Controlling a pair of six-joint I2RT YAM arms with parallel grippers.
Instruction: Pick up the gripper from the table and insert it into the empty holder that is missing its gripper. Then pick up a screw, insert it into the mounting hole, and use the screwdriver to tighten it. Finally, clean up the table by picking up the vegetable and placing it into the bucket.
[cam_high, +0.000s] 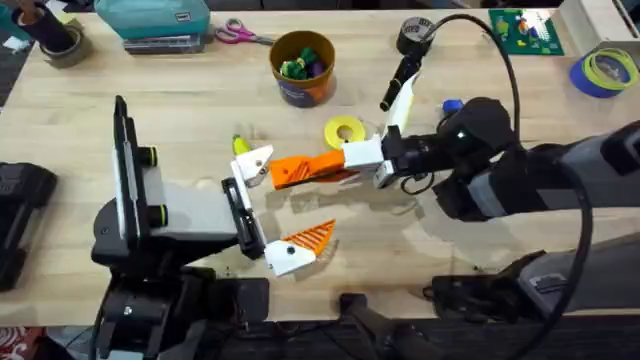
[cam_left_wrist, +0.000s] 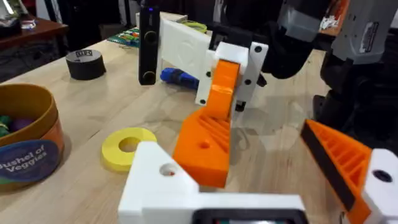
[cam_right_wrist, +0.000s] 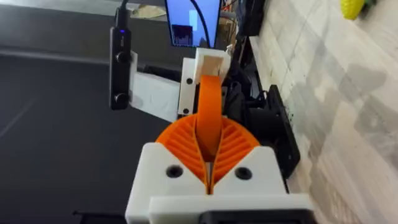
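Right arm fitting the orange tip onto the left arm's bare finger block.

Overhead: the right gripper (cam_high: 352, 166) pinches the gripper (cam_high: 300, 171) against the holder (cam_high: 255, 165); the left gripper (cam_high: 268, 210) stands spread. Left wrist: keep the wedge square. Right wrist: press straight, gently.

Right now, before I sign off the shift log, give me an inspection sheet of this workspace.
Surface: wooden table, no spills seen.
Job's things: gripper held at the holder; vegetable lying beside the holder; bucket upright, toy veggies inside; screwdriver on the table, partly hidden.
Clutter: yellow tape ring, black tape roll, scissors, blue tape roll.
Grippers: left gripper fingers open; right gripper fingers shut on the gripper.
Cables: black cable arcs over the right arm.
Surroundings: lit screen.
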